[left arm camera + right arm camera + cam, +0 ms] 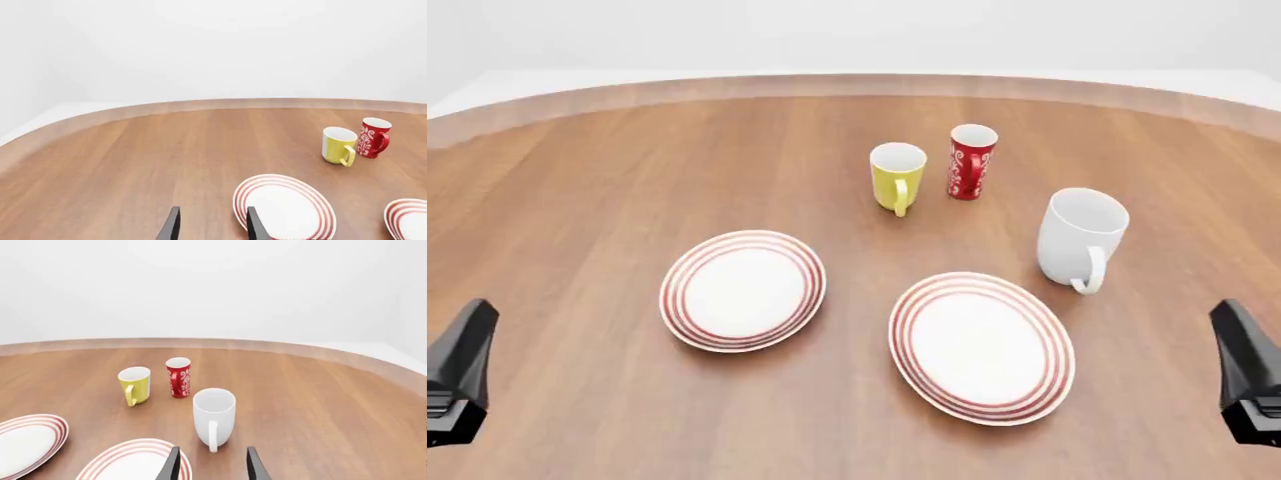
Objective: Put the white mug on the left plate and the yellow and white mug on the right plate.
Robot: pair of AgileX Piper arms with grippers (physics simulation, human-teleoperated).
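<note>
Both plates bare, mugs waiting far side of table (587, 180).

White mug (1081, 238) upright right of right plate (926, 368); yellow and white mug (897, 176) farther back beside red cup (970, 161); left plate (681, 272) near-left. Left pincer (212, 226) and right pincer (212, 465) spread, holding nothing, parked near for reaching.

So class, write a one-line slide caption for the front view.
Three upright mugs, white mug nearest, stand beyond two empty red-ringed plates on a wooden table.

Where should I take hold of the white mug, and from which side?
Grip the white mug across its rim wall from above, probably with the right tool. It stands upright, mouth open, handle turned toward the arms, so close the fingers on the wall beside the handle, not over it.
</note>
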